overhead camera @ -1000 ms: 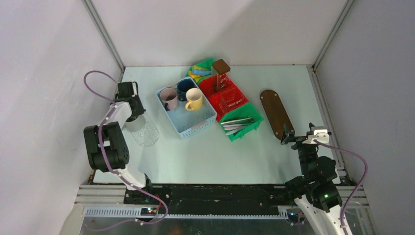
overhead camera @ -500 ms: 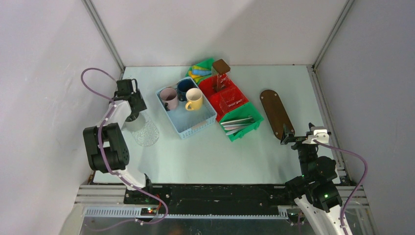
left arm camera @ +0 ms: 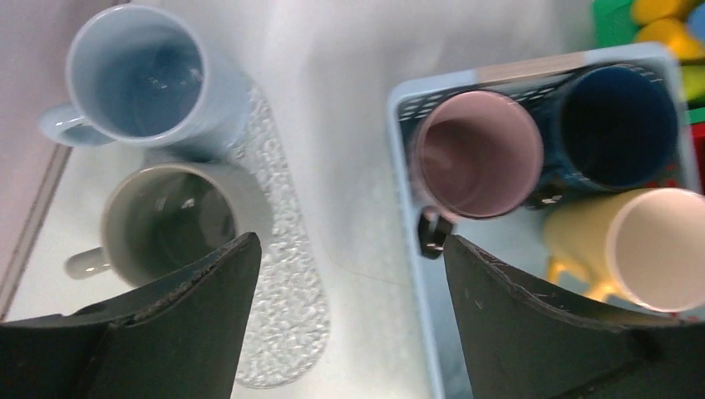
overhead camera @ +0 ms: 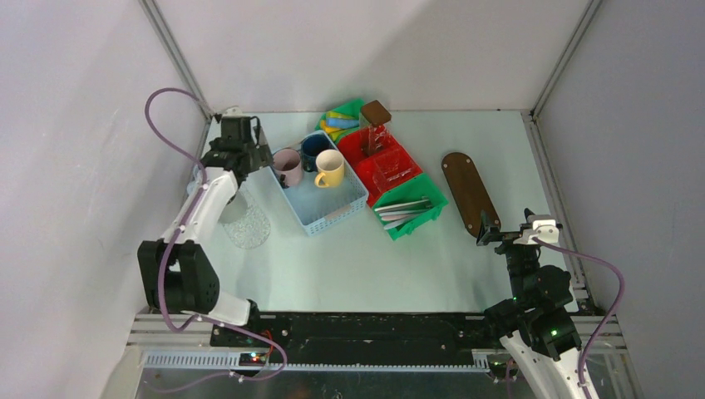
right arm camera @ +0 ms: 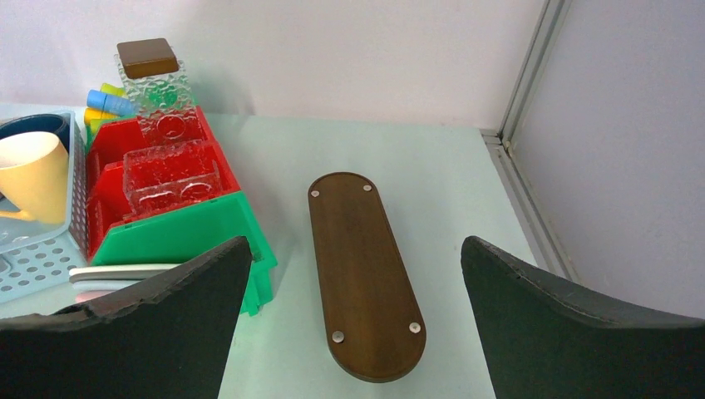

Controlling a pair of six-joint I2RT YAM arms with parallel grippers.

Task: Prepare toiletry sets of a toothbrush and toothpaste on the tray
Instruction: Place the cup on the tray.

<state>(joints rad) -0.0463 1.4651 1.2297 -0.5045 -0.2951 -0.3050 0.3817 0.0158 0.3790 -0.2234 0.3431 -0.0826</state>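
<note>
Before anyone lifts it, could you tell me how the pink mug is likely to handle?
The pink mug looks glazed ceramic: probably rigid, heavyish, chippable. It stands upright, close against the dark blue mug in the basket, so a tilted lift might knock that neighbour.

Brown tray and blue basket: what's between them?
In the top view, a red bin and a green bin holding long flat items sit between the basket and the tray.
</note>
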